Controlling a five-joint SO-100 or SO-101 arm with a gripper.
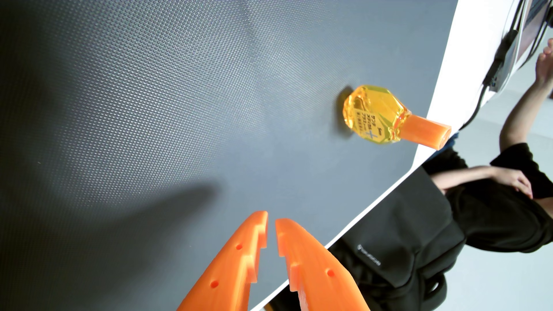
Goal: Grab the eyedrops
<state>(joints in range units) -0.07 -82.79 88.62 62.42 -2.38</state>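
Surface: one counter (443, 98), white, showing as a bare strip at 2 o'clock in the wrist view; laid over it one dark grey mat (179, 104) with a fine dimpled grid texture, reaching from the 9 o'clock edge across to the counter's rim; a soft shadow lies on the mat toward 7 o'clock.

Room: pale floor (493, 284) beyond the counter edge at 4 to 5 o'clock; dark cables (490, 74) hanging by the counter's rim at 1 o'clock.

Items, counted: one eyedrops bottle (371, 115), faceted clear yellow body with a printed label and an orange cap, at 2 o'clock on the mat near its edge, its cap pointing toward 4 o'clock past the mat's edge.

One gripper (271, 219), entering from 6 o'clock; two orange fingers (236, 263) with stepped inner faces, tips slightly parted with a narrow gap, nothing between them; well apart from the bottle, which lies toward 2 o'clock from the tips.

One person (508, 203) in dark clothing at 3 to 4 o'clock beyond the counter, one arm raised toward 2 o'clock; one black bag (389, 254) at 5 o'clock.
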